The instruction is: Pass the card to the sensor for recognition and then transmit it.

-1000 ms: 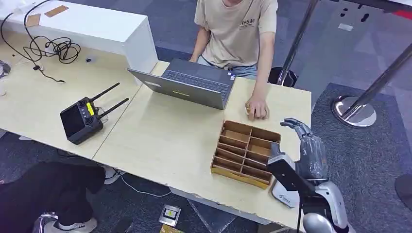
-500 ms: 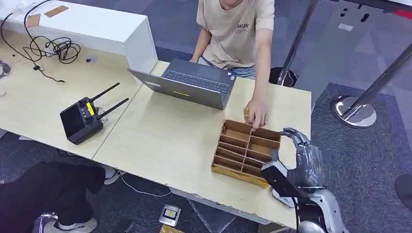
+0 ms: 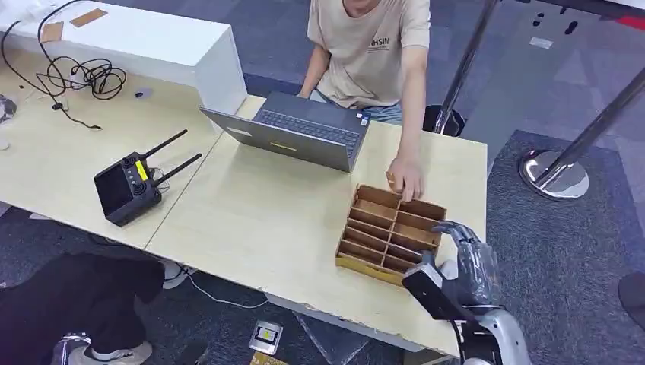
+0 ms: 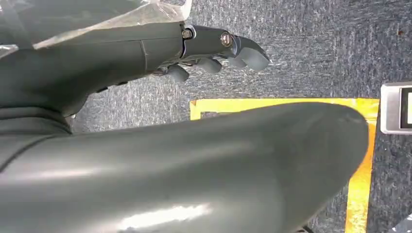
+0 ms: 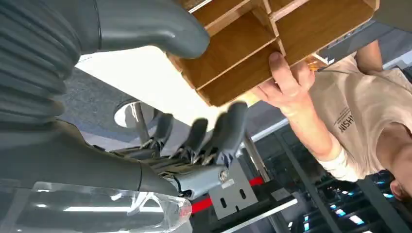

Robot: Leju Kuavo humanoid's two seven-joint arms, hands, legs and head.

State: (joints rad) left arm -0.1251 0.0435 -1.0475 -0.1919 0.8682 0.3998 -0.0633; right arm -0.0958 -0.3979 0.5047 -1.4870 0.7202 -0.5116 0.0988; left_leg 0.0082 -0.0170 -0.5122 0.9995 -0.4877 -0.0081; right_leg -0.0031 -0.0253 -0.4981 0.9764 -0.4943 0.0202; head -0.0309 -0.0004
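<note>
A wooden divided box (image 3: 368, 267) sits near the table's right front corner, also seen close up as the box (image 5: 233, 53). My right hand (image 3: 465, 254) hovers just right of it, fingers spread and holding nothing; its dark fingers (image 5: 204, 131) hang apart from the box's corner. A person's hand (image 3: 407, 179) rests on the box's far edge, thumb over the rim (image 5: 286, 85), with a small tan piece beside it that I cannot identify. A white device (image 3: 449, 268) peeks out under my right hand. My left hand (image 4: 214, 53) hangs over the carpet with nothing in it.
An open laptop (image 3: 304, 133) stands behind the box in front of the seated person. A black remote controller (image 3: 125, 186) lies at mid-left, cables (image 3: 76, 76) and a white cabinet (image 3: 129, 38) further back. A stanchion base (image 3: 555, 175) stands right of the table. Yellow floor tape (image 4: 362, 179) runs below.
My right hand has moved down along the box's right side. The person's hand has moved onto the box's far edge, and the box has shifted slightly.
</note>
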